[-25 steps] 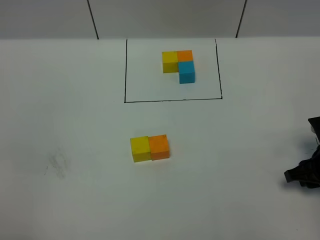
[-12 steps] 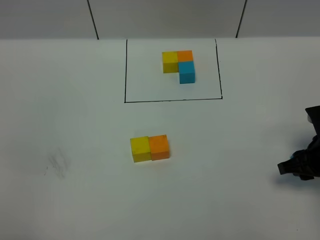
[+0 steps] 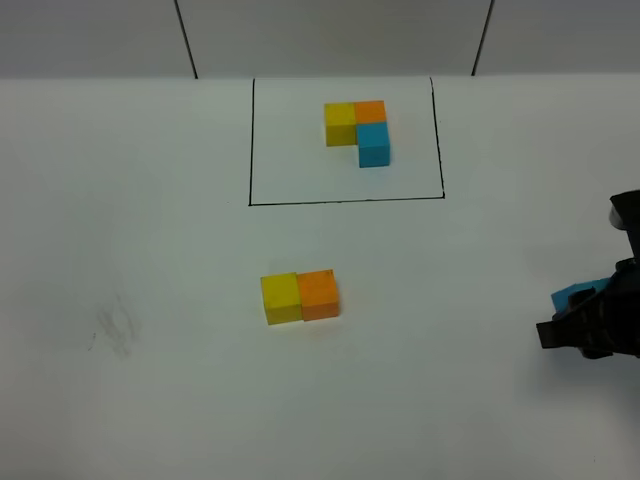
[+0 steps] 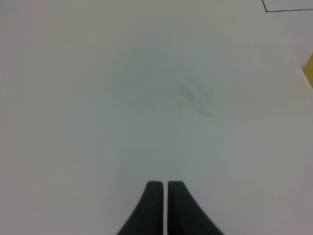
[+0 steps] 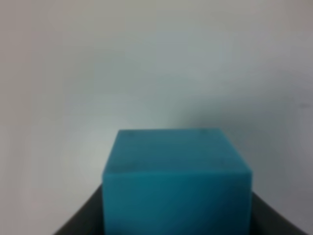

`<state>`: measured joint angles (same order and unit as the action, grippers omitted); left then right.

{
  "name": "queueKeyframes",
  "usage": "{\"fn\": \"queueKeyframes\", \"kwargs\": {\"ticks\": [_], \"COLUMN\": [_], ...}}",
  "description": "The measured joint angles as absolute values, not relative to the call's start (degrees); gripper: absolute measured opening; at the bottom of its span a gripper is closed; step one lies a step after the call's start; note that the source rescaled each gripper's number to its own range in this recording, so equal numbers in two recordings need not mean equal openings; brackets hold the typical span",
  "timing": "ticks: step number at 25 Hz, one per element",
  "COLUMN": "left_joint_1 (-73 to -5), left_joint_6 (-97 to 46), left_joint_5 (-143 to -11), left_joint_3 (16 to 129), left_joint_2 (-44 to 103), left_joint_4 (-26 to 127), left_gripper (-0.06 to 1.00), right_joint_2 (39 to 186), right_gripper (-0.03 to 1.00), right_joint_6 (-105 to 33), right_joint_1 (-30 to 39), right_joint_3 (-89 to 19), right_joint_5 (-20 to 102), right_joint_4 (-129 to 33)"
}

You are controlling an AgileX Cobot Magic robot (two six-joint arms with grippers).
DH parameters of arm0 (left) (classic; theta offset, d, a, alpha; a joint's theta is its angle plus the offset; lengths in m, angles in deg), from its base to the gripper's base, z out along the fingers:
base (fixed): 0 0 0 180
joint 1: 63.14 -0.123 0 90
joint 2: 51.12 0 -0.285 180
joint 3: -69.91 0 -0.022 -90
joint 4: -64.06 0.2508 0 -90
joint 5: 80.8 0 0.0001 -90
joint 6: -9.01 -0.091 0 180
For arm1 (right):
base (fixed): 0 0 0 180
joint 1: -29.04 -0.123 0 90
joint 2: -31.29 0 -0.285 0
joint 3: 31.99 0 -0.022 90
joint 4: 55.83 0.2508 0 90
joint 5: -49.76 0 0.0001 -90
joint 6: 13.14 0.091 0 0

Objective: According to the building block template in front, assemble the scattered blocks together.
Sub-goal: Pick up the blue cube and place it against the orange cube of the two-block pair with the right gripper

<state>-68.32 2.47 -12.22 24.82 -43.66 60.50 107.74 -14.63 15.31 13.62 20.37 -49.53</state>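
The building block template (image 3: 358, 128) is an L of yellow, orange and light blue cubes inside a black drawn rectangle (image 3: 250, 140) at the far middle. Of the scattered blocks, the yellow cube (image 3: 281, 298) and orange cube (image 3: 318, 293) sit touching side by side mid-table. The light blue cube (image 3: 577, 296) is at the right edge, held in my right gripper (image 3: 580, 322). In the right wrist view the cube (image 5: 176, 181) fills the space between the dark fingers (image 5: 78, 223). My left gripper (image 4: 163, 193) is shut and empty over bare table, and is out of the exterior view.
A faint grey smudge (image 3: 115, 325) marks the white table (image 3: 150, 200) at the left; it also shows in the left wrist view (image 4: 195, 98). A yellow cube's edge (image 4: 309, 73) and a corner of the black line (image 4: 288, 8) show in that view.
My right gripper has moved left, further into the exterior view, and the light blue cube now shows at its tip. The yellow and orange cubes have not moved.
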Motion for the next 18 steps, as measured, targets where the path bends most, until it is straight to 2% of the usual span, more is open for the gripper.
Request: {"fn": "queueKeyframes", "kwargs": {"ticks": [4,12,18], "left_joint_1": [-68.32,-68.32,-68.32], "left_joint_6": [2.47,2.47,2.52], "left_joint_5": [-12.22,-12.22,-12.22], "left_joint_3": [24.82,24.82,24.82], "left_joint_2": [-43.66,-43.66,-43.66], "left_joint_4": [60.50,60.50,60.50], "left_gripper": [0.00,0.00,0.00], "right_joint_2": [103.93,101.03,100.96], "right_gripper": [0.47,0.47,0.47], "right_joint_6": [-14.63,-14.68,-14.05], "right_joint_1": [13.61,13.38,8.59], "right_joint_3": [12.56,1.82,-4.77], "right_joint_5": [16.61,1.71,-3.84], "right_joint_4": [-49.00,-50.67,-51.97]}}
